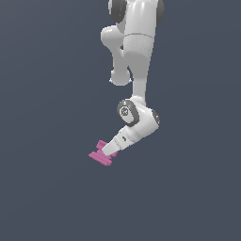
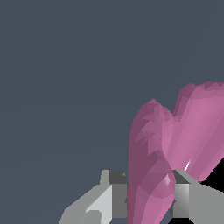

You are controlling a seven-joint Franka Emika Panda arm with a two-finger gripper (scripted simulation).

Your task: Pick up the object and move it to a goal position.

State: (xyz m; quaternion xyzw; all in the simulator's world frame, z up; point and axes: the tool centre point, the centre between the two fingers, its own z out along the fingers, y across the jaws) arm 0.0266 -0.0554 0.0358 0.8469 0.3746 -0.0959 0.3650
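The object (image 1: 99, 157) is a small pink ridged block at the tip of my arm in the exterior view, a little to that view's left of centre. My gripper (image 1: 108, 151) comes down on it at a slant, and its fingers are hidden behind the hand and the block. In the wrist view the object (image 2: 192, 127) fills the space between the two grey fingers (image 2: 114, 192). Both fingers touch its pink lobes, so my gripper (image 2: 148, 194) is shut on it. Whether the block rests on the surface or is raised cannot be told.
A plain dark grey-blue surface (image 1: 47, 188) lies all around. The white arm's upper links (image 1: 136, 47) rise above the gripper to the top of the exterior view. No goal marker shows.
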